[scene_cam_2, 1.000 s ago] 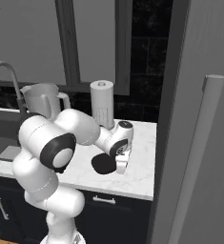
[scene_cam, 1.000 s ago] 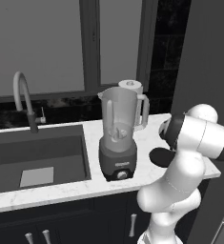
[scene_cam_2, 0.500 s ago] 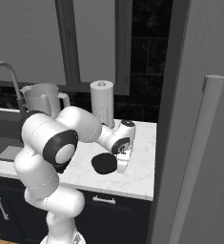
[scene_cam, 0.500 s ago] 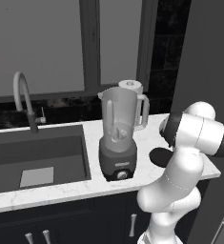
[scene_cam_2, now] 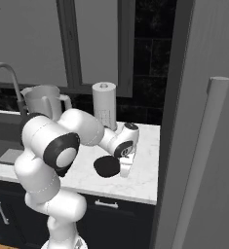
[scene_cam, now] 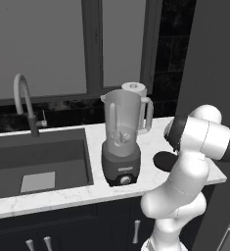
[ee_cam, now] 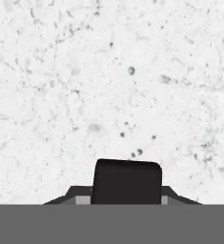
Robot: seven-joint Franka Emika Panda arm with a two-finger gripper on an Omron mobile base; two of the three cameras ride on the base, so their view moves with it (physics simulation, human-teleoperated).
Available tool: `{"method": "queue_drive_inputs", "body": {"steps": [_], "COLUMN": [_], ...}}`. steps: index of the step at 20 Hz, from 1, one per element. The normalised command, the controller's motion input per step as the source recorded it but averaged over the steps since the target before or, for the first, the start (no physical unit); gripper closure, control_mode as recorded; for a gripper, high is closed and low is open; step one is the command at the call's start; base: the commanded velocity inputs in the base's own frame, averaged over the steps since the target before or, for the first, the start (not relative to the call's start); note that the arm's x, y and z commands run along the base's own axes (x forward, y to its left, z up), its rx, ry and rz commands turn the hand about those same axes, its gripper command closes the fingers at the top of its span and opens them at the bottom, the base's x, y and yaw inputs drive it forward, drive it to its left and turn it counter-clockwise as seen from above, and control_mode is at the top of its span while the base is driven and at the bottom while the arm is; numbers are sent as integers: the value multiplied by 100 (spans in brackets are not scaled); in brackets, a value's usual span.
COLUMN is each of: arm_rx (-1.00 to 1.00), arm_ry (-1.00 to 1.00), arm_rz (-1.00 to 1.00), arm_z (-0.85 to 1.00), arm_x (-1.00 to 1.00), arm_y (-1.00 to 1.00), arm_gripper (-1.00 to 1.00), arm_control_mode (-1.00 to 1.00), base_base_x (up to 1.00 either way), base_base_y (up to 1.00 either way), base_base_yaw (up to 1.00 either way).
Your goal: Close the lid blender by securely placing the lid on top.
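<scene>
The blender [scene_cam: 121, 142], a clear jar with a side handle on a dark grey base, stands open-topped on the white marble counter [scene_cam: 62, 198] beside the sink; its jar [scene_cam_2: 44, 100] also rises behind my arm. The lid [scene_cam_2: 106, 167], a flat black disc, lies on the counter to the blender's right and is partly hidden by my arm [scene_cam: 163, 160]. My gripper [scene_cam_2: 124, 169] points down at the lid's right edge. In the hand view the gripper [ee_cam: 127, 196] is shut on a black block, the lid's tab [ee_cam: 127, 180], just above the marble.
A white paper towel roll [scene_cam_2: 104, 104] stands behind the lid against the dark wall. The sink [scene_cam: 35, 162] and its curved tap [scene_cam: 24, 100] lie left of the blender. A tall grey panel [scene_cam_2: 203, 121] with a long handle bounds the counter on the right.
The jaws have closed on the lid's tab. The hand has barely shifted, and the lid still lies on the counter.
</scene>
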Motion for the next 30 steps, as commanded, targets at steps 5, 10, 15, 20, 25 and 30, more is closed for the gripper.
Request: {"method": "queue_drive_inputs", "body": {"steps": [5,10,15,20,25,30], "arm_rx": [0,-1,-5,-1,0,1], "arm_ry": [0,0,0,0,0,0], "arm_rz": [0,0,0,0,-1,-11], "arm_z": [10,48,64,72,79,80], "arm_x": [-5,-14,-16,-23,-23,-25], "arm_y": [3,4,15,27,22,3], "arm_gripper": [100,100,100,100,100,100], "arm_control_mode": [-100,-100,-100,-100,-100,-100], "base_base_x": [0,0,0,0,0,0], "base_base_y": [0,0,0,0,0,0], "base_base_yaw": [0,0,0,0,0,0]}}
